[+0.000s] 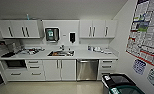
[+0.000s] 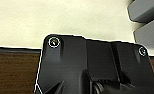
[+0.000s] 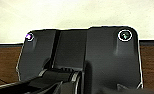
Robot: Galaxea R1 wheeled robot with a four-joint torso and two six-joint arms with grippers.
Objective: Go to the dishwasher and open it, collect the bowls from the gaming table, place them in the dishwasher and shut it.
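The dishwasher (image 1: pixel 87 69) sits shut under the desk (image 1: pixel 93 55), below its front edge toward the right end, just right of the sink (image 1: pixel 61 53). White cabinets (image 1: pixel 59 69) flank it. Open pale floor (image 1: pixel 53 88) lies before me; a dark bin (image 1: pixel 117 82) crowds the right wall. My jaws: I cannot tell their state.

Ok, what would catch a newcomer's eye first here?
Probably the steel-grey dishwasher, shut, standing out among the white lower cabinets right of the sink. Then the wall of posters on the right, and the dark bins on the floor below them.
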